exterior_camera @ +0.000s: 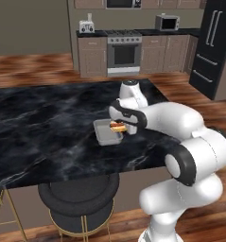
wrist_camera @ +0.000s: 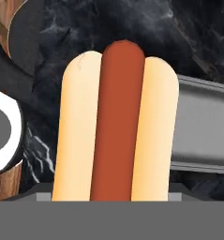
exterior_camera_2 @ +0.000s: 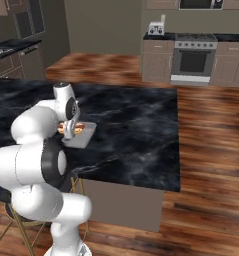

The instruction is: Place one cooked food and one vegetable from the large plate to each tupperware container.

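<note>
From the hand view I get a hot dog (wrist_camera: 115,124) very close to the lens, red sausage between two pale bun halves, running from about 12 o'clock down to 6 o'clock, where its lower end is cut off at the bottom of the view; the fingertips themselves I cannot make out there, so I read the gripper (exterior_camera: 125,127) as closed around the hot dog with its jaws fairly wide, though the contact itself is hidden. At 3 o'clock of the hot dog in that view sits a corner of a tupperware container (wrist_camera: 202,129), pale grey, with its far side cut off by the frame edge. In the left base view the container (exterior_camera: 105,134) lies on the dark marble counter (exterior_camera: 43,118) near its front edge, and the hot dog hangs at the container's 2 o'clock corner, partly covered by the arm's wrist; I cannot tell whether it touches the rim or floats just above it. In the right base view most of the container (exterior_camera_2: 85,135) is in view, with the hot dog showing on both sides of the gripper's fingers. At the upper left of the hand view, a dark round stool seat (wrist_camera: 15,42) is cropped by the edge.
</note>
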You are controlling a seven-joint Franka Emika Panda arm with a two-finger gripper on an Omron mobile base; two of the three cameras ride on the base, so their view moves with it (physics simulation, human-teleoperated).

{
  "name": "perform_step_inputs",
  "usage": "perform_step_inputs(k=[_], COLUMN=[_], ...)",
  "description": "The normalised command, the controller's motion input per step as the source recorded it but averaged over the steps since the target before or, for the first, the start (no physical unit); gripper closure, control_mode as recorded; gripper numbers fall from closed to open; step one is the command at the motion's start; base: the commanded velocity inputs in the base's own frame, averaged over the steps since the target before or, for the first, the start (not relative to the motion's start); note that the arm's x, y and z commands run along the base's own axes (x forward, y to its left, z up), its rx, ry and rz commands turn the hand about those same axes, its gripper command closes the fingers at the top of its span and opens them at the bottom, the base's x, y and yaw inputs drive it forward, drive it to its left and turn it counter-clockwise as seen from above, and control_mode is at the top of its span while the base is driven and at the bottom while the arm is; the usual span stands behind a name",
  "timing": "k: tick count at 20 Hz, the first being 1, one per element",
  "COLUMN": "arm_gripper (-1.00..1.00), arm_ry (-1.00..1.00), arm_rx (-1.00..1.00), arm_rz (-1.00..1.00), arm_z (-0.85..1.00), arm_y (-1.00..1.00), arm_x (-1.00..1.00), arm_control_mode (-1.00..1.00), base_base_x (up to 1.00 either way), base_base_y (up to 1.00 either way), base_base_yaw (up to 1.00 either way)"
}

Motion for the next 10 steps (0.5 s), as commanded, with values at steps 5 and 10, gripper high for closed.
perform_step_inputs(k=[5, 10], arm_gripper=[1.0, 1.0], arm_ry=[-0.02, -0.03], arm_rx=[0.13, 0.35], arm_rz=[-0.76, -0.77], arm_z=[-0.52, -0.22], arm_y=[0.29, 0.07], arm_x=[0.35, 0.05], arm_control_mode=[-1.0, -1.0], base_base_x=[0.0, 0.0], base_base_y=[0.0, 0.0], base_base_yaw=[0.0, 0.0])
